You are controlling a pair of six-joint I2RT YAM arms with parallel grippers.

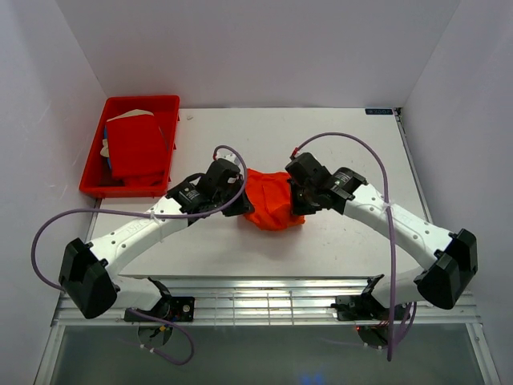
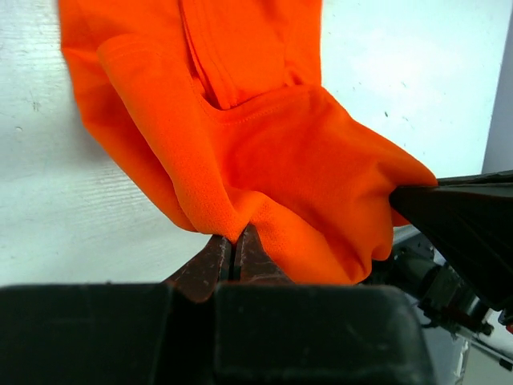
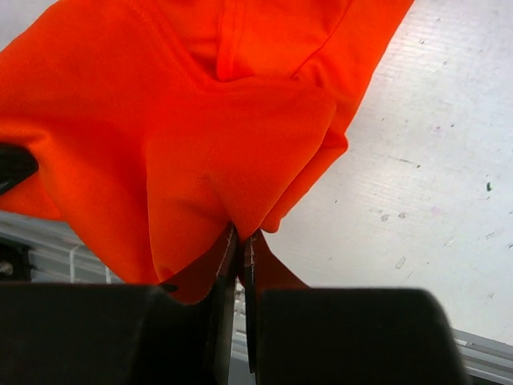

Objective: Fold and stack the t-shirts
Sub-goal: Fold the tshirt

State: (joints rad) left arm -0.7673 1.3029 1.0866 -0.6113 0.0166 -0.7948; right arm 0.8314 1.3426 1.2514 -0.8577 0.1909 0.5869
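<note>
The bright orange t-shirt (image 1: 271,199) hangs bunched between both grippers over the middle of the table. My left gripper (image 1: 243,202) is shut on its left edge; in the left wrist view the cloth (image 2: 272,152) is pinched at the fingertips (image 2: 235,241). My right gripper (image 1: 297,200) is shut on its right edge; in the right wrist view the cloth (image 3: 184,136) is pinched at the fingertips (image 3: 240,241). The deeper red t-shirt (image 1: 136,147) lies folded in the red tray (image 1: 94,186) at the far left.
The red plastic tray stands at the table's far left corner. White walls close in the back and sides. A metal rail (image 1: 264,305) runs along the near edge by the arm bases. Purple cables (image 1: 353,140) loop above both arms.
</note>
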